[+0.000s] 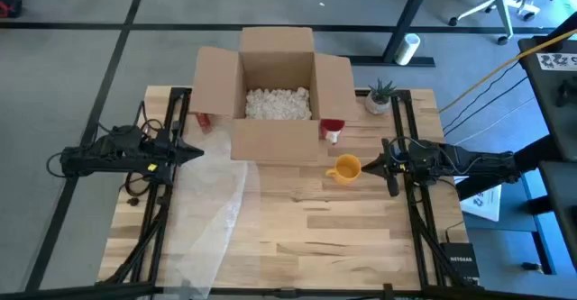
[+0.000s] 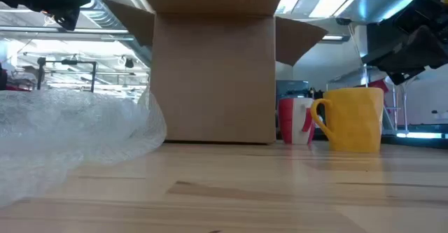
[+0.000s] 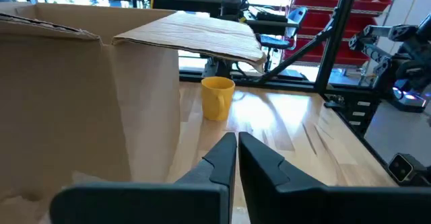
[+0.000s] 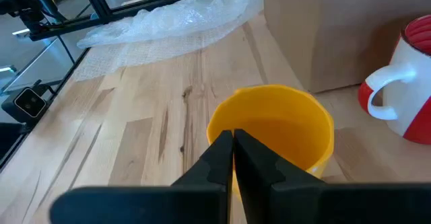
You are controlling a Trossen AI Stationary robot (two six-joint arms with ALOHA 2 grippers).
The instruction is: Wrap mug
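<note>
A wood table [image 1: 306,228] bears an open box [image 1: 275,93]. Right of it: yellow mug [image 1: 345,168], red-white mug [image 1: 332,130], right gripper [image 1: 383,167] closed. Left: bubble wrap [image 1: 212,214], left gripper [image 1: 194,151] closed.

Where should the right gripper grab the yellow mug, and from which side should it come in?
Probably by the rim wall, from above. The yellow mug stands upright with its mouth open, beside the cardboard box, and the right gripper, fingers shut, sits just right of it. Open it and put one finger inside the wall, one outside. In the low view the handle points away from that arm.
</note>
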